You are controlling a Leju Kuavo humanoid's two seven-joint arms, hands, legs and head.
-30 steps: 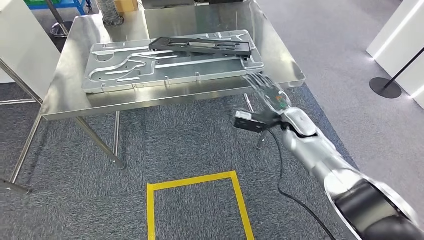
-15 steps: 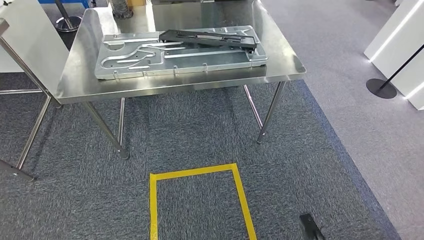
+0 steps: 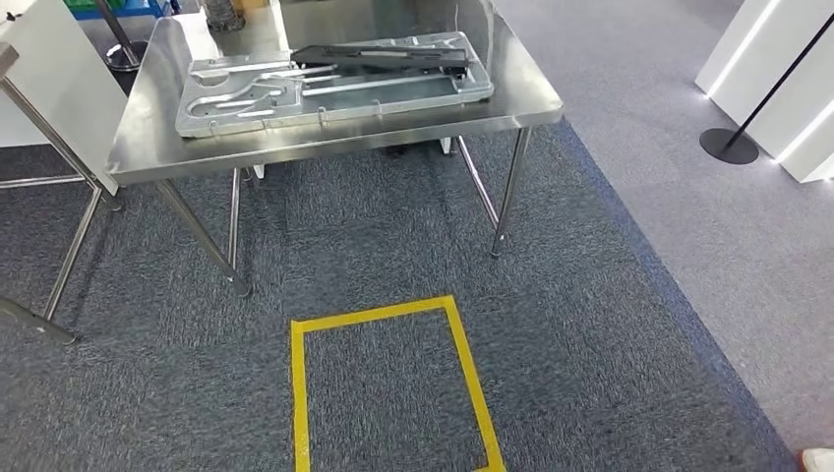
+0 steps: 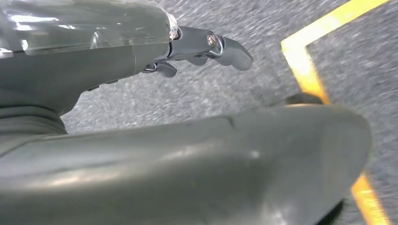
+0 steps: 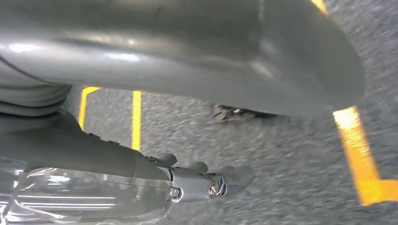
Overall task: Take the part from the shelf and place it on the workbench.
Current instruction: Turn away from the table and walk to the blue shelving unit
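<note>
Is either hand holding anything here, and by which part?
Nothing is held. The left hand and right hand hang over the carpet; the black part lies on the workbench.

Workshop, steel workbench, floor tape

A steel workbench is seen at the far side of grey carpet. A grey metal plate is laid flat on it, with a black part resting along the plate's far edge.

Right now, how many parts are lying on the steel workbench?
2. A large silver plate lies flat on the workbench; a long black part rests on the plate's far edge. The bench's far end is cut off.
</note>
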